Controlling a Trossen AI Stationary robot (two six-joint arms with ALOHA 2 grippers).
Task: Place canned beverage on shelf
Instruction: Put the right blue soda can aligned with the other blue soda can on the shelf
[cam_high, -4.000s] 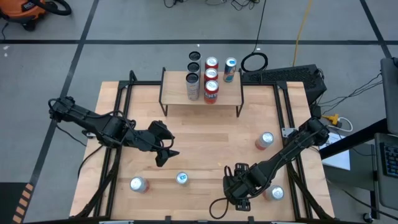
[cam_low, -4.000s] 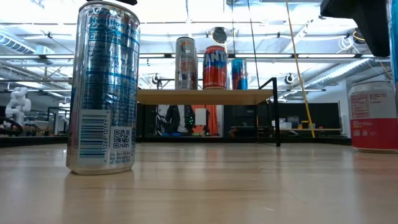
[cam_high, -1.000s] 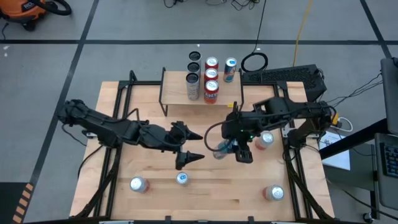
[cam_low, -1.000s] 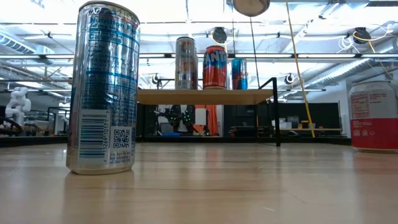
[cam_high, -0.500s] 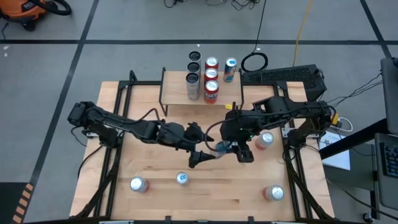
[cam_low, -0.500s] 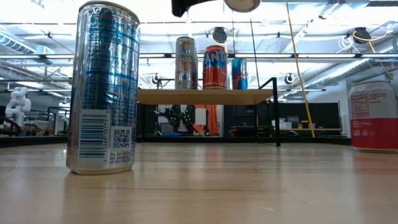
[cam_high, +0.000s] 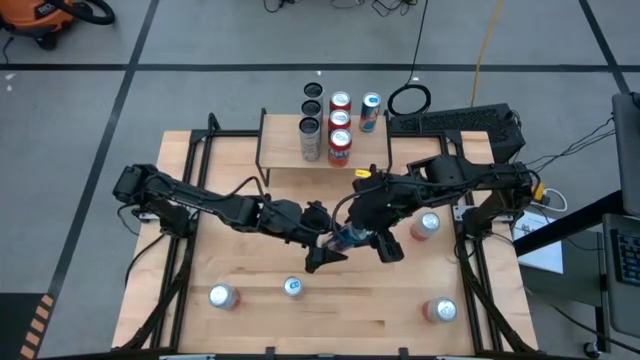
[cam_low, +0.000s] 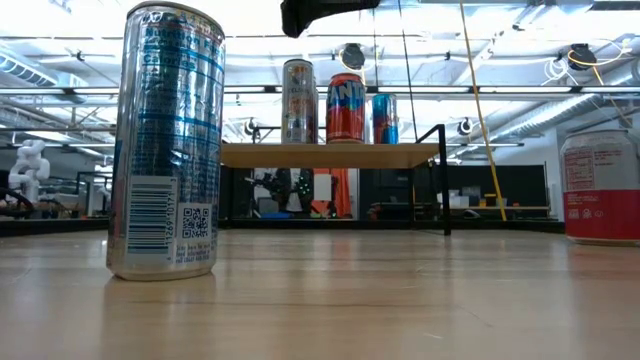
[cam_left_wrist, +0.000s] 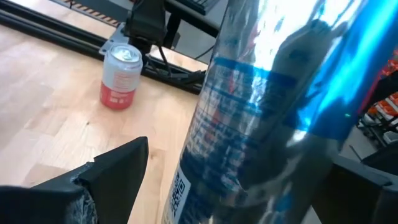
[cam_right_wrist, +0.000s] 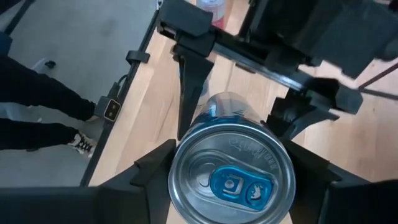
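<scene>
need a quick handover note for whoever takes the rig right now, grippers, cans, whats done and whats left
Right gripper: shut on the blue can, held above mid-table.
Left gripper: jaws open around that same can, not yet closed; looks like a handover.
Shelf: seven cans on it.
Table: four cans standing loose.
Done: blue can lifted.
Left: finish the handover, set the can on the shelf.

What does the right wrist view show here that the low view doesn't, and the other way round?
Only the right wrist view: the blue can from above, clamped in the right gripper, with the left gripper open around its lower part, and a person's legs beside the table. Only the low view: the shelf with three cans in sight on top, a silver-blue can close up, a red can. Shared: the wooden tabletop.
</scene>
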